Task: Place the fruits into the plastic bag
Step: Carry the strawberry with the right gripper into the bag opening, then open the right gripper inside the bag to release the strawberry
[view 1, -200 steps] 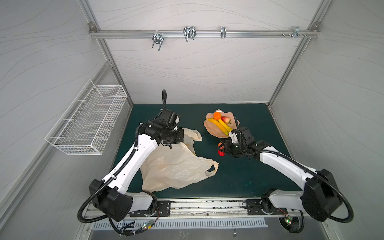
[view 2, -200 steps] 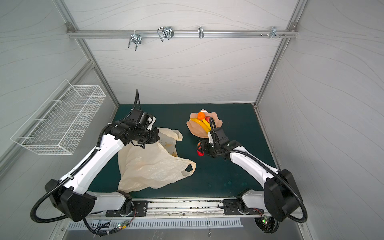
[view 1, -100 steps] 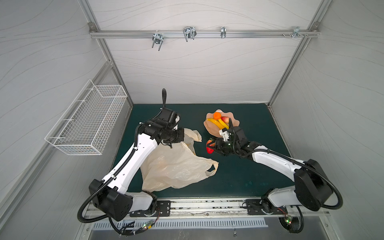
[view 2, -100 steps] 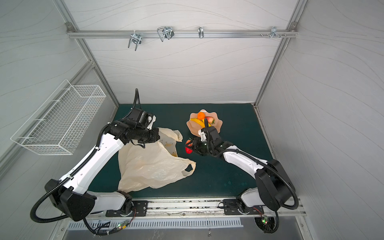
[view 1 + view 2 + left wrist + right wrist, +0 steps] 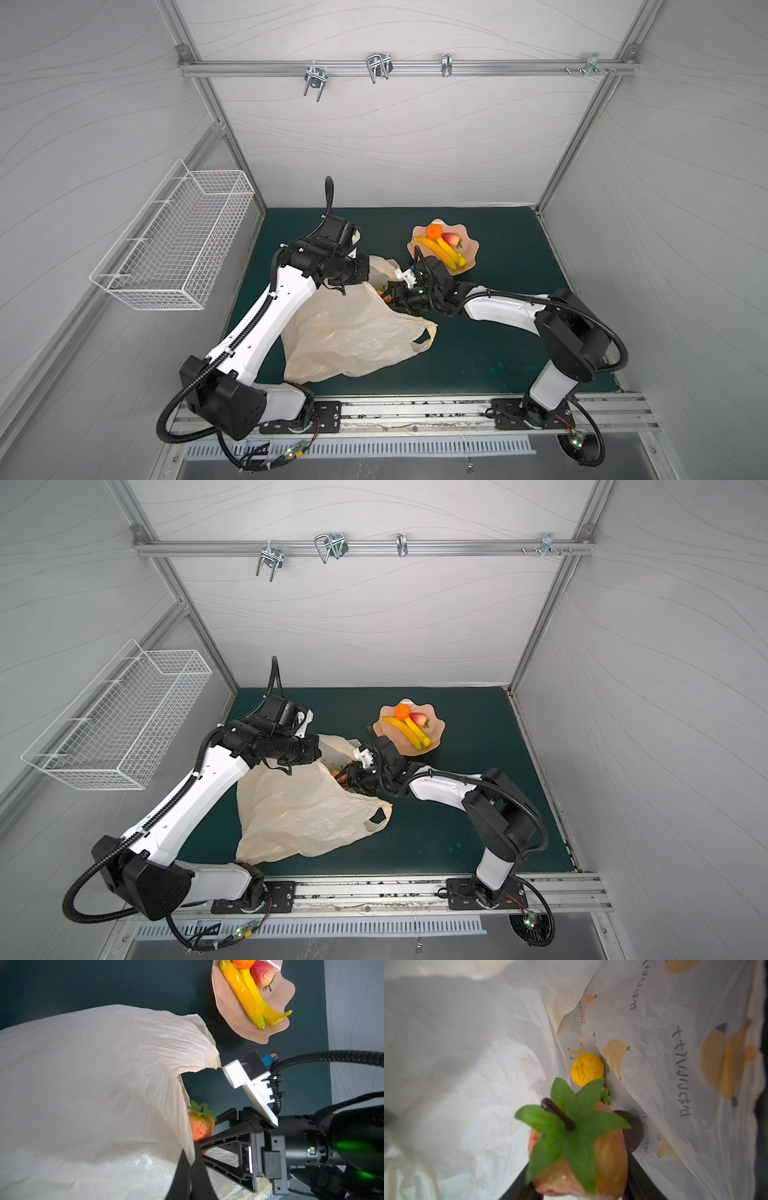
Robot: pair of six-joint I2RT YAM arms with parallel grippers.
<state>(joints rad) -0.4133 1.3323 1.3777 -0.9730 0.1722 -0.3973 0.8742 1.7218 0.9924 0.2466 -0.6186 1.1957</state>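
Since a second ago the right gripper (image 5: 394, 297) has swung left from beside the pink bowl (image 5: 471, 255) into the mouth of the plastic bag (image 5: 353, 332) at mid-left, its jaws clamped on a strawberry (image 5: 579, 1147). The left gripper (image 5: 190, 1169) still pinches the bag's rim, closed tight. Inside lie an orange fruit (image 5: 587, 1069) and a dark brown ball (image 5: 632, 1132). The bag's print of bananas and grey Japanese-style characters shows mirrored and unreadable.

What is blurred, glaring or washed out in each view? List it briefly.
Right wrist view: the held strawberry fills the foreground, soft and out of focus, as is the plastic bag wall beside it; the orange fruit deeper in is sharper. Left wrist view: the bag looks pale, bananas carry glare streaks. Both top views: sharp, evenly lit.
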